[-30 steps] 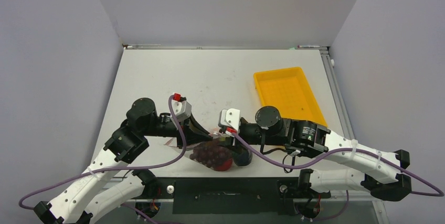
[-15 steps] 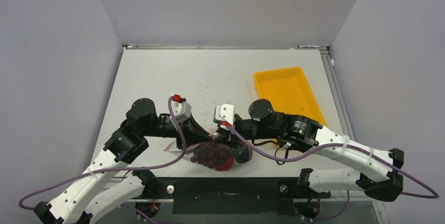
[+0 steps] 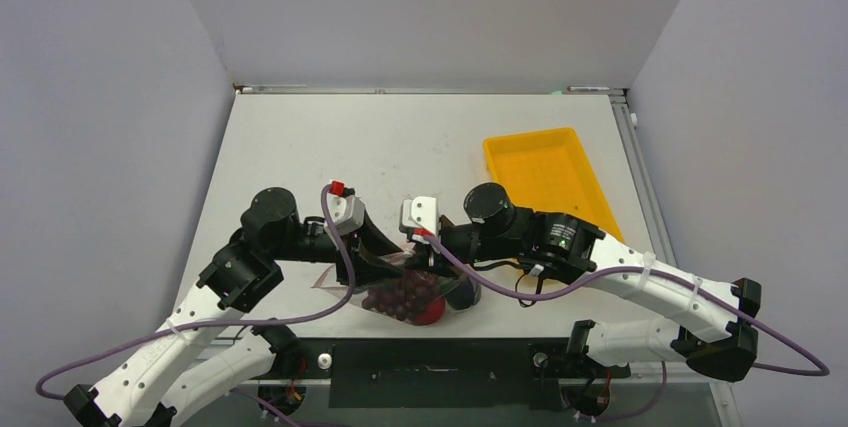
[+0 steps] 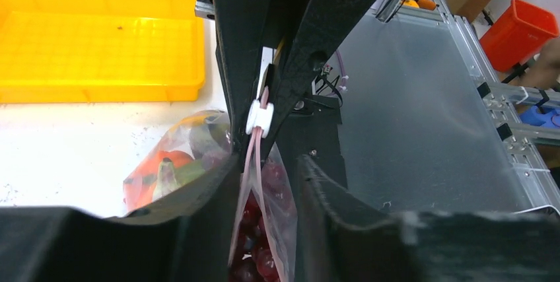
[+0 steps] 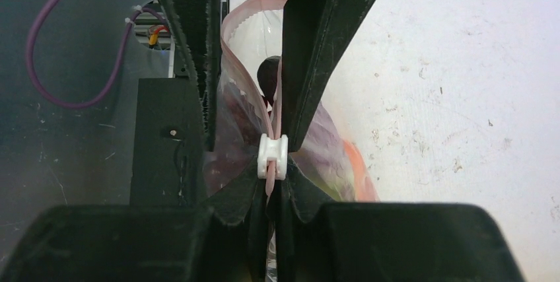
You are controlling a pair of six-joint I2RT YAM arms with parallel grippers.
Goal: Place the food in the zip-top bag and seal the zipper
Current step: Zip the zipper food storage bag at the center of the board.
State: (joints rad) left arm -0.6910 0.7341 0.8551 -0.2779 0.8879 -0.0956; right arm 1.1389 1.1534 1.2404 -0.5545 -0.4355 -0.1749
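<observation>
The right hand (image 5: 272,193) pinches the zipper (image 4: 253,153) at its white slider (image 5: 273,155), apparently to pull it shut. The left hand (image 4: 264,170), narrowly parted, straddles the mouth of the zip-top bag (image 4: 198,140) to guide it.

Bright even light, soft shadows — close-ups blurred

The white slider clip (image 4: 259,118) sits on the pinkish zipper (image 4: 249,183). The right gripper (image 4: 261,133) comes in from above it, black fingers squeezed together on the strip right at the clip. Just below the clip, the left gripper (image 4: 267,163) has its fingers apart, with the zipper running down through the gap. The zip-top bag (image 4: 198,140) bulges out left of and below the clip, with orange and green pieces (image 4: 162,170) and dark red grapes (image 4: 254,259) inside. The yellow tray (image 4: 99,37) is up and left of the clip.
</observation>
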